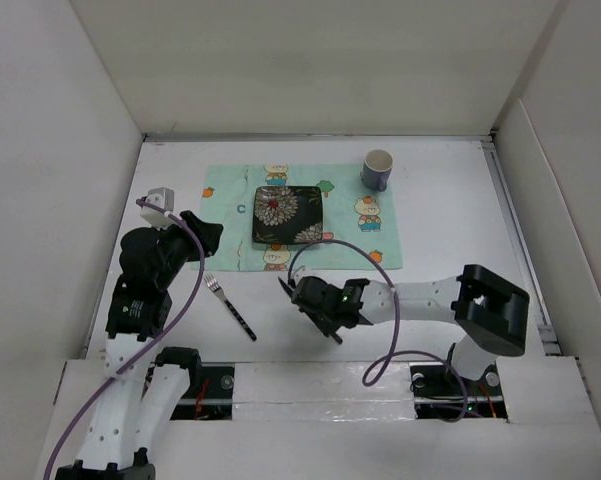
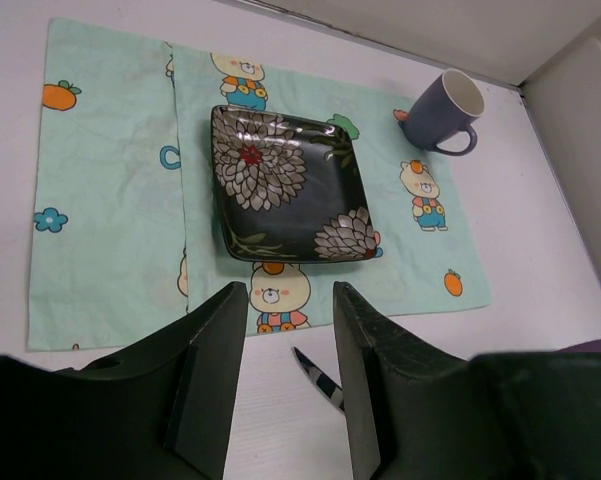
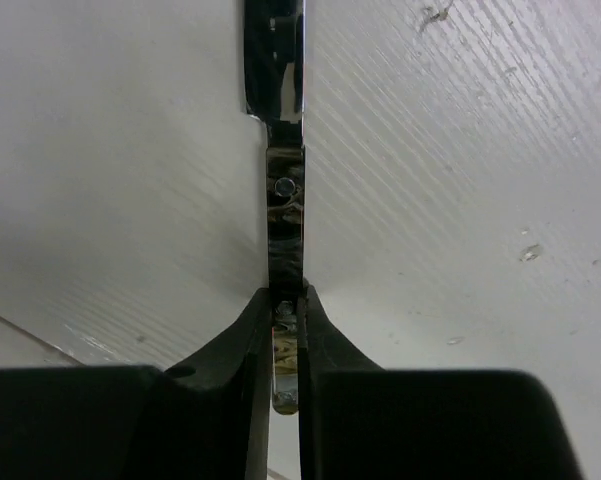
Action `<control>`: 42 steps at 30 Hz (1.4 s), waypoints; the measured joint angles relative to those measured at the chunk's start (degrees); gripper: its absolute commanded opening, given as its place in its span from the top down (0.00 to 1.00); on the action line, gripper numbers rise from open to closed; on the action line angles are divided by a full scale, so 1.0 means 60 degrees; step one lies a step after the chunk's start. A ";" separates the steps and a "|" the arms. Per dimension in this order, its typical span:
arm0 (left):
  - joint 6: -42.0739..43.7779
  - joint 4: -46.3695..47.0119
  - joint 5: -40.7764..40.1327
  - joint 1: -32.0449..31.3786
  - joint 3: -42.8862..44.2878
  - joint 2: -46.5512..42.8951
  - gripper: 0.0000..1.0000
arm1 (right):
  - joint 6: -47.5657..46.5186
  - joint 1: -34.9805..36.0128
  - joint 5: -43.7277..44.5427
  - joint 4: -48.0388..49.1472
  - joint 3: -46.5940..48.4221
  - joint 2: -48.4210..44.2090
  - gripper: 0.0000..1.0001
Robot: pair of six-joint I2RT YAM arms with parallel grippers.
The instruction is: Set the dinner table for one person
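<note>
The white dinner table (image 1: pixel 450 220) carries a mint-green placemat (image 1: pixel 230 200) with a black flowered square plate (image 1: pixel 288 215) on it and a purple mug (image 1: pixel 377 170) at its far right corner. A fork (image 1: pixel 230 305) with a dark handle lies on the bare table near the left arm. My right gripper (image 3: pixel 285 300) is low over the table, shut on the handle of a knife (image 3: pixel 284 200) whose blade points away from it. My left gripper (image 2: pixel 290 300) hangs open and holds nothing, high up near the placemat's left edge. The knife's pointed tip (image 2: pixel 320 378) shows between its fingers.
White walls close in the table on the left, right and back. The right arm (image 1: pixel 430 298) stretches leftward across the near part of the table, with a purple cable looping above it. The placemat (image 2: pixel 110 200) has cartoon bears printed on it.
</note>
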 measured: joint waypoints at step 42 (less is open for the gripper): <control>-0.0004 0.0040 0.0106 0.0018 0.0004 0.0084 0.63 | 0.0226 -0.6688 0.0062 0.1803 0.3763 0.2987 1.00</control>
